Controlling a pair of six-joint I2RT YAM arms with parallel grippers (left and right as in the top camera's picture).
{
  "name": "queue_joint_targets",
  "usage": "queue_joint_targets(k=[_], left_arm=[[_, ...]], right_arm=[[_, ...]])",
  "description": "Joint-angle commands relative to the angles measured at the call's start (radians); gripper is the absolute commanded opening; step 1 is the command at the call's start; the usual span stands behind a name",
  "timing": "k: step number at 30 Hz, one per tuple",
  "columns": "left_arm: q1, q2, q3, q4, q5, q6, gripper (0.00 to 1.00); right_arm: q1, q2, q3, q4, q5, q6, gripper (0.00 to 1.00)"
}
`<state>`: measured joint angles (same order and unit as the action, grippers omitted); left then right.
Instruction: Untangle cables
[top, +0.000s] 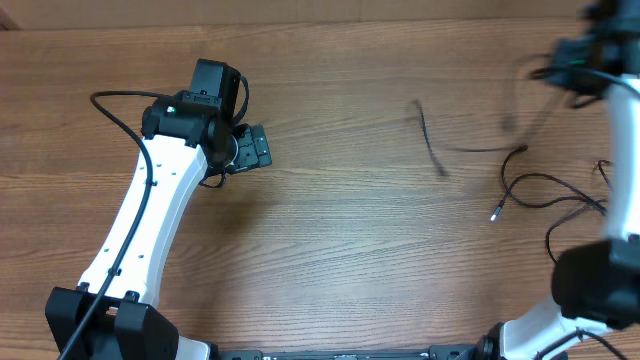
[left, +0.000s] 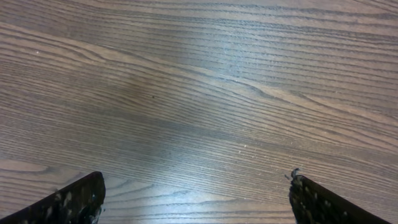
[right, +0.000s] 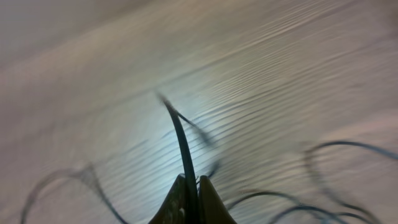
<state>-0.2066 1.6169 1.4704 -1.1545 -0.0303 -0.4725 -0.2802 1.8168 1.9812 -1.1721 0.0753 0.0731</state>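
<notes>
Clearly these cables (top: 545, 177) are light, limp and thin. Their loose loops sprawl on the surface (top: 350, 250) just beside the right arm (top: 600, 280), on its inner side. One strand (right: 182, 140) hangs from the right jaws, which are pressed together and pinching it. Such cord should weigh almost nothing, but it may slip through a pinch and drag neighbouring loops along. A hold close to a plug end (top: 493, 214), where the silver tip gives something firmer, therefore looks wiser than one at mid-span. The left jaws, well apart from the right arm, stand spread wide over bare wood, holding nothing.
</notes>
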Motion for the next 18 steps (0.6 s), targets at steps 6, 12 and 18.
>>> queue_joint_targets(k=[6,12,18], left_arm=[[0.003,-0.008,-0.005,0.005,-0.002,0.001,0.94],[0.003,-0.008,-0.005,0.003,-0.002,0.001,0.94],[0.003,-0.008,-0.005,0.002,-0.002,0.001,0.94]], right_arm=[[-0.105,-0.045,0.051,-0.051,-0.024,0.009,0.04],[-0.105,-0.04,0.039,-0.102,-0.024,0.01,0.04],[-0.123,-0.04,0.039,-0.129,0.106,0.088,0.04]])
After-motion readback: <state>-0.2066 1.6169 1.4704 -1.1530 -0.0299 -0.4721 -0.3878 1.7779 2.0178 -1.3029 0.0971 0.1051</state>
